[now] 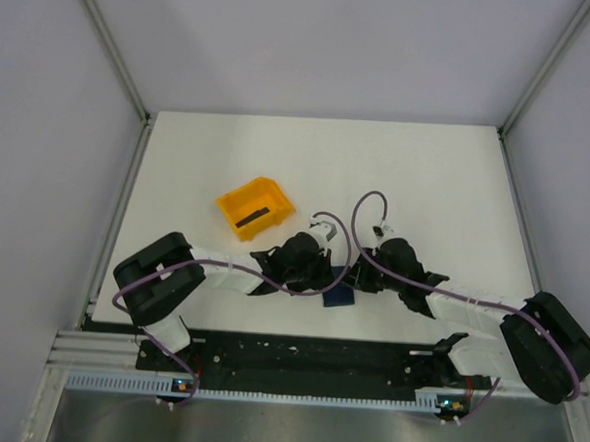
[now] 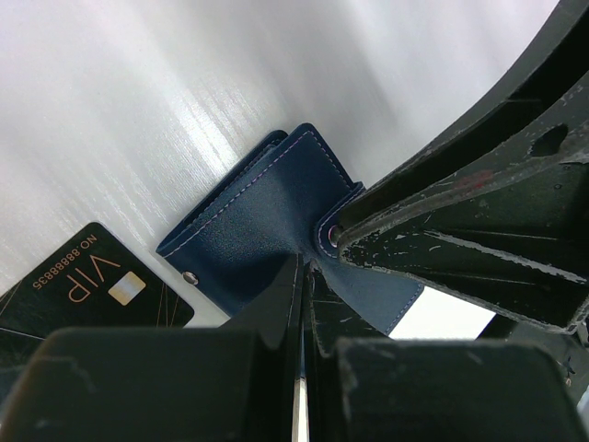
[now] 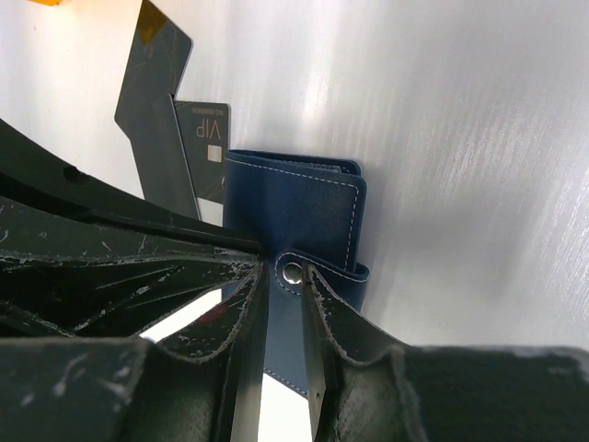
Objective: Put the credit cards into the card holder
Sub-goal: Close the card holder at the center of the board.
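On the left of the white bench [image 1: 428,179] sits an orange bin [image 1: 238,200], and a credit card [image 1: 252,216] shows in it as a thin dark strip, too small there to read.

To its right the left fingers [image 2: 281,308] are clenched, tip against tip, their points over the middle of the card holder [image 2: 262,207], by its strap. Whether they nip any leather cannot be told.

Just beside the holder's left edge the second credit card [image 2: 87,290] lies flat on the bench. It is black with fine gold lines and a small gold chip, and is printed "VIP" over a line starting "NO" and a run of eights.

The card holder is navy with pale stitching and rests on the bench between the two arms. It is partly unfolded, and a metal snap [image 2: 190,276] shows at one corner.

The right fingers [image 3: 336,318] come in from the other side and stand part open with the holder's strap flap between them, just below its own snap [image 3: 293,272]. From the left wrist they hide the holder's right end, and from overhead both arms cover most of it.

Purple cables [image 1: 361,207] loop up over both wrists.
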Motion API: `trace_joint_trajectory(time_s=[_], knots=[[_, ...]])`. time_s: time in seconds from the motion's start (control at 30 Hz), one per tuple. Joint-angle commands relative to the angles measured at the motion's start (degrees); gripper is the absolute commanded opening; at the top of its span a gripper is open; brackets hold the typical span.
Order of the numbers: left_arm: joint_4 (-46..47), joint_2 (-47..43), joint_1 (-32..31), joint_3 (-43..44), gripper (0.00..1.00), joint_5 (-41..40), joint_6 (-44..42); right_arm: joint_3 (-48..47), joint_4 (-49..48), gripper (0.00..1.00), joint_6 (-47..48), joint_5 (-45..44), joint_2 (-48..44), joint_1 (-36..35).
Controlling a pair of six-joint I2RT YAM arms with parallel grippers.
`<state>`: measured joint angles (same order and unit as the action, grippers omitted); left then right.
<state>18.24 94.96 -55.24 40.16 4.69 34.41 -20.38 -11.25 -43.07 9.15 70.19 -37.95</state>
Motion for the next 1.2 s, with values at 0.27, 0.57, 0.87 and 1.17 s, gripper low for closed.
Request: trace_joint_trajectory(time_s=[0.27,0.57,0.87,1.17], knots=[[-4.53,-1.27,-0.39,-1.31,0.00,-0.03,-0.49,-1.50,-0.27,0.21,0.62,1.31,-0.57,0.43],[-4.27,-1.27,-0.39,-1.40,0.00,-0.03,-0.49,-3.61,7.37,0.22,2.11,-3.26,-9.37,0.51],[-4.27,-1.18,-0.39,-1.40,0.00,0.06,-0.40,-5.11,9.49,0.21,2.82,-3.52,-5.43,0.51],[-4.26,-1.09,-0.39,-1.32,0.00,0.06,-0.31,-4.93,7.03,0.21,2.55,-1.68,-1.99,0.51]])
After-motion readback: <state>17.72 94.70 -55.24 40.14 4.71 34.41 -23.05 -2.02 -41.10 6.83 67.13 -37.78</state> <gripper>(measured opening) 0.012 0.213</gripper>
